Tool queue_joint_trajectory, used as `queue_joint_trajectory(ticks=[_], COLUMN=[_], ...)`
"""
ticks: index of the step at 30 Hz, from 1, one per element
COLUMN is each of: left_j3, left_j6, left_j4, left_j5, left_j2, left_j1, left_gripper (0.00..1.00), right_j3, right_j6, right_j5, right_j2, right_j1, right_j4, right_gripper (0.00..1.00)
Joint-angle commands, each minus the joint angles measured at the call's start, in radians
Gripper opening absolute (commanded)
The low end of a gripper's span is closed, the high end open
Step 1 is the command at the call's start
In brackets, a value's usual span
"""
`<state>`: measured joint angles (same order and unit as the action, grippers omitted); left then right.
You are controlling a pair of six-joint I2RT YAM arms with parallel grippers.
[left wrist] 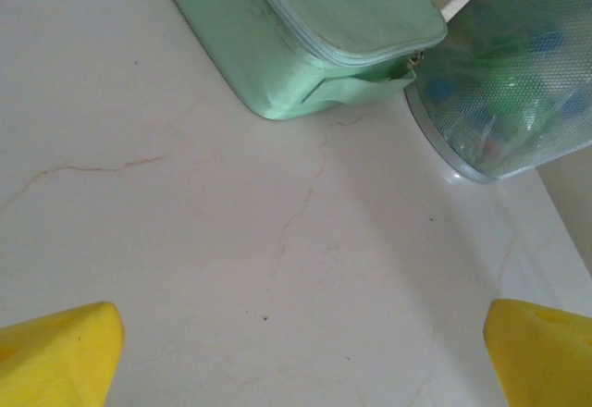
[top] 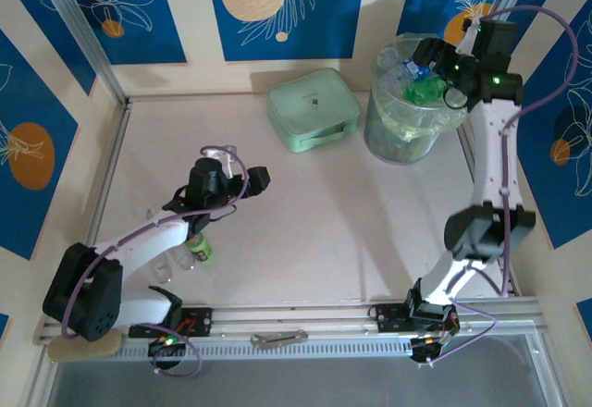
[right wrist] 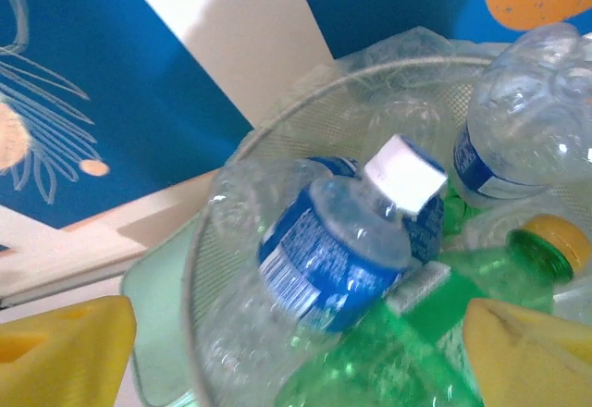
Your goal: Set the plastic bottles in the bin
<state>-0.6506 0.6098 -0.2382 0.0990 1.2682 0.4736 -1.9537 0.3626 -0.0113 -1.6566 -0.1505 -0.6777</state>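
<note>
The bin (top: 407, 134) stands at the back right, a translucent bucket with a plastic liner, holding several plastic bottles. My right gripper (top: 435, 76) hovers over its mouth. In the right wrist view its yellow fingers (right wrist: 65, 356) stand wide apart, open. Between them, touching neither, a clear blue-labelled bottle (right wrist: 338, 254) with a white cap lies on a green bottle (right wrist: 481, 277); another clear bottle (right wrist: 518, 139) lies behind. My left gripper (top: 256, 180) is open above bare table, its fingertips (left wrist: 55, 356) holding nothing. A green bottle (top: 200, 250) and clear bottles (top: 171, 265) lie under the left arm.
A flat mint-green case (top: 313, 109) sits at the back, just left of the bin, and it appears again as the case (left wrist: 314, 37) beside the bin (left wrist: 509, 83) in the left wrist view. Patterned walls close the table on three sides. A metal rail (top: 296, 319) runs along the near edge.
</note>
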Motion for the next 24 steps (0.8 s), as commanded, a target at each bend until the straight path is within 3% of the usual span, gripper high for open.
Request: queue_joint_trajectory(ticks=[1, 6, 12, 18, 24], left_j3=[-0.048, -0.075, -0.066, -0.028, 0.004], left_j6=[-0.088, -0.201, -0.301, -0.341, -0.385], left_j4=[0.094, 0.198, 0.231, 0.182, 0.155], left_j5=[-0.087, -0.187, -0.313, -0.408, -0.515], left_j2=[-0.059, -0.122, -0.153, -0.145, -0.153], left_j1=[-0.015, -0.062, -0.141, -0.230, -0.276], left_gripper=[0.99, 0.99, 0.99, 0.99, 0.99], right_j3=[0.192, 0.545, 0.913, 1.176, 1.306], right_j6=[-0.014, -0.029, -0.047, -0.063, -0.131], right_j5=[-0.005, 0.010, 0.075, 0.203, 0.341], right_j2=[0.171, 0.409, 0.573, 0.577, 0.486], right_j1=[0.010, 0.050, 0.157, 0.264, 0.313], right_j4=[0.117, 0.209, 0.300, 0.468, 0.672], right_gripper=[0.93, 0.95, 0.99, 1.00, 0.99])
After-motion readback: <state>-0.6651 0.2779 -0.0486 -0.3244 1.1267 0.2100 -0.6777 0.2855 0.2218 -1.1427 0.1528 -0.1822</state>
